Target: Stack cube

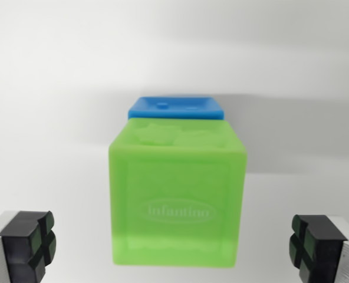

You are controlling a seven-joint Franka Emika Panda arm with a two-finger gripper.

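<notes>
Plain white tabletop (74,71) filling the view, soft even light, faint grey shadow band across the middle

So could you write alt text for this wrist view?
A green cube fills the centre, a blue cube showing just behind it. The gripper is open, its black fingers apart at the bottom corners, touching nothing.

Green cube (177,197) centred between spread pincer (174,247) fingers, blue cube (175,108) behind it, white surface (56,88)

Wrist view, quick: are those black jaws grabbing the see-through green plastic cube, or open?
Gripper: open, holding nothing; its jaws stand wide apart on either side of the translucent green plastic cube, not touching it.
</notes>
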